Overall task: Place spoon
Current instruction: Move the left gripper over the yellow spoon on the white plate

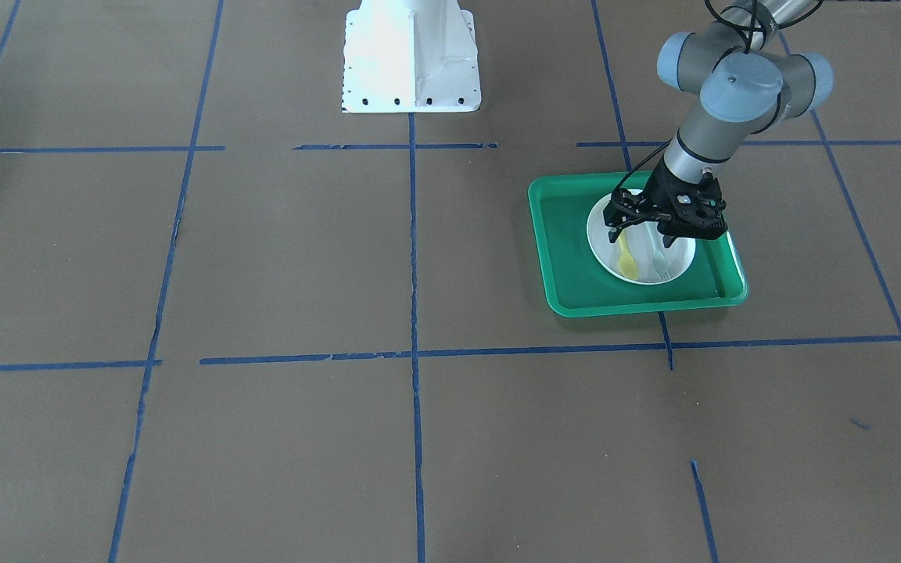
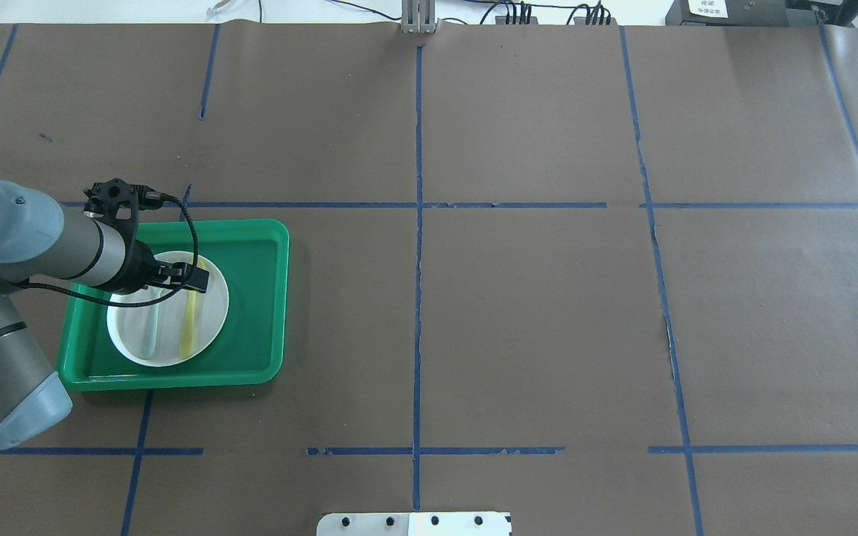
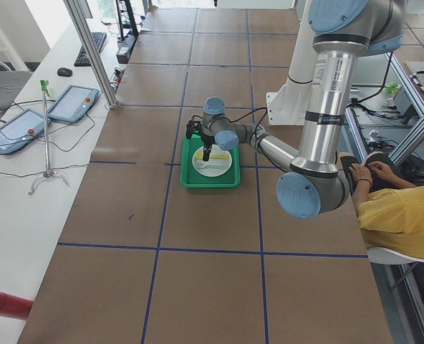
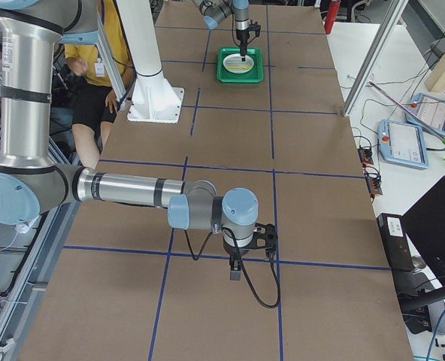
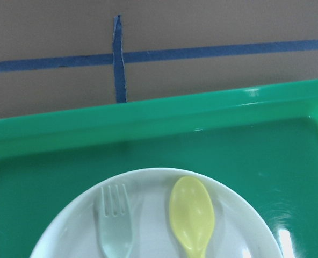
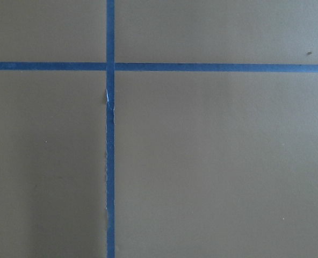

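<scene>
Already the spoon (image 1: 627, 260) lies flat on the white plate (image 1: 598, 242), which sits inside the green tray (image 1: 568, 234). Its oval bowl points away from the robot and its slim handle runs back under the left gripper (image 1: 640, 238). A pale fork (image 1: 660, 264) lies just beside it on the same plate, parallel and apart. The left wrist view shows both heads resting side by side, with no finger touching either.

From the front view, the left gripper hangs over the robot-side part of the plate with its jaws spread and nothing between them. The spoon's handle end sits close below one finger. I judge that the placing itself is still to come: the spoon rests on the plate by its own weight. What seems next is for the left gripper to close on the handle.

The right gripper (image 4: 235, 272) hangs over bare brown table well away from the tray. Whether its jaws are wide or closed, I cannot tell.
</scene>
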Motion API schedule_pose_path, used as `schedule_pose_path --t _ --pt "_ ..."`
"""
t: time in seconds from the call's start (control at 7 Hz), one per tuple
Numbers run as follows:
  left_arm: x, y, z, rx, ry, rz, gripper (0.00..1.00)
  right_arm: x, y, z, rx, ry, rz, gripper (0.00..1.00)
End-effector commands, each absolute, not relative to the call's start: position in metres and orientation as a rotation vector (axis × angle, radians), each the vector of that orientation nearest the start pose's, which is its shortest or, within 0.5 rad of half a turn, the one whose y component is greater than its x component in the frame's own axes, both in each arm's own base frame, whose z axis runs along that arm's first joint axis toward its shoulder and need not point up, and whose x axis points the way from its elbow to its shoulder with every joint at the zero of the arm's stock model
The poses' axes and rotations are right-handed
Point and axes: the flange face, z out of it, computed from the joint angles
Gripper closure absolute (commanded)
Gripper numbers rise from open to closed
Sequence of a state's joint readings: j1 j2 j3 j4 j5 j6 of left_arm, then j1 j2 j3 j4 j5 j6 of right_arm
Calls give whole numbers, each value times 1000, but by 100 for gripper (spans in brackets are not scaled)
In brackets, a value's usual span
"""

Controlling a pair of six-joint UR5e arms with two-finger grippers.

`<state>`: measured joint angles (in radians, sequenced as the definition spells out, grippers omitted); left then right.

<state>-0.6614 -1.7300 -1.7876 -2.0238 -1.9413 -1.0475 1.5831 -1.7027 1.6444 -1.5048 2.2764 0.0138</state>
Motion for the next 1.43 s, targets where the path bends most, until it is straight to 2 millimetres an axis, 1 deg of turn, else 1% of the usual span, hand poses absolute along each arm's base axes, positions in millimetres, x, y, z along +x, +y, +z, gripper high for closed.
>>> schedule_pose_path --t 0.0,0.14,0.29,0.57,1.0,1.29 --pt "404 -419 427 147 874 24 43 74 -435 682 7 -706 22 0" --pt "405 -418 428 144 872 27 53 74 -435 682 8 -706 22 0" --pt "405 -418 429 144 871 28 59 74 -435 682 7 -706 22 0" --pt "401 -416 438 136 857 25 59 74 -435 682 7 -706 22 0" --pt "403 -417 436 134 859 26 59 74 -435 682 7 -706 22 0" --pt "406 -419 439 123 856 24 59 74 -435 682 7 -706 22 0"
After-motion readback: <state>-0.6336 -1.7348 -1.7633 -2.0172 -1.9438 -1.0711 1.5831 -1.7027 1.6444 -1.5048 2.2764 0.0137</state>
